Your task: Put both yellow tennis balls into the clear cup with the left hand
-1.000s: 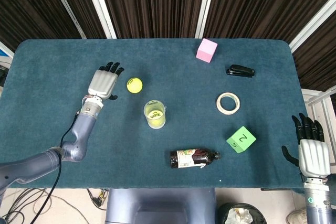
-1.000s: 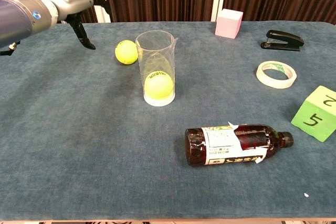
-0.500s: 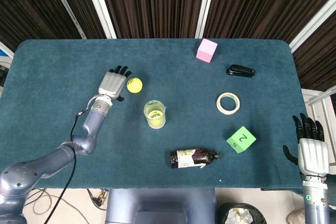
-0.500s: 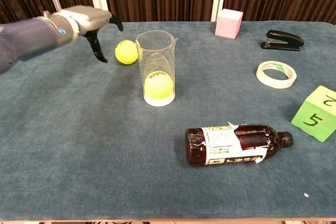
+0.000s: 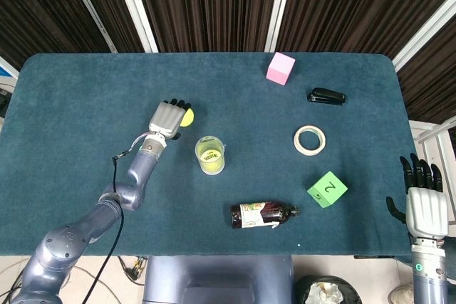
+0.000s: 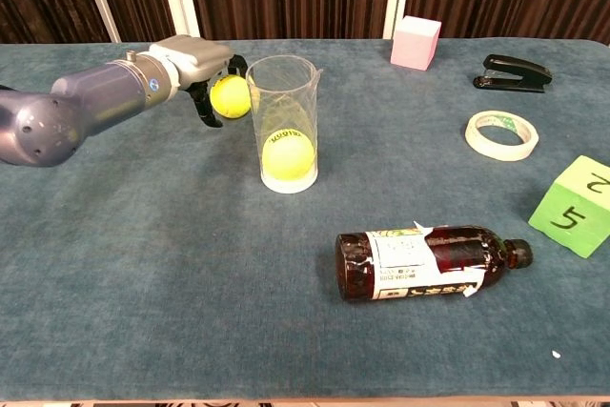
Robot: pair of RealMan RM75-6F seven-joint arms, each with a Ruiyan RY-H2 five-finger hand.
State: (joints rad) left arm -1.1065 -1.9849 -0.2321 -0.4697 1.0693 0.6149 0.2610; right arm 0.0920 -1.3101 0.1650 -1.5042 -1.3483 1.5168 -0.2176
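Loose ball: the second yellow tennis ball point(image 6: 231, 96) lay on the table point(image 5: 71, 105) at about ten o'clock from the clear cup point(image 6: 282, 127), just beside it but apart from its wall.
Ball in cup: the first tennis ball point(image 6: 288, 154) sat at the bottom of the cup, its printed band facing the chest camera.
Left hand: the left hand point(image 6: 195, 62) was draped over the loose ball from the nine o'clock side, dark fingers point(image 6: 206, 111) curved down around it — whether they had clamped on it or only cupped it I cannot tell.
Right hand: the right hand point(image 5: 426, 208) hung off the table's edge at about four o'clock, fingers apart, holding nothing.
Handling: the ball looked light, felt-covered and a little springy — grippy rather than slippery, not fragile, but apt to roll if nudged.
Where to hold: probably across its widest part, fingers on the far side and thumb on the near side.
Axis of ball: a sphere, so no long axis and no direction that matters.
Axis of cup: upright, long axis vertical, open mouth up; it looked thin and light, so a knock from the hand could tip it.
Room left: the cup seemed tall enough for a second ball on top of the first.
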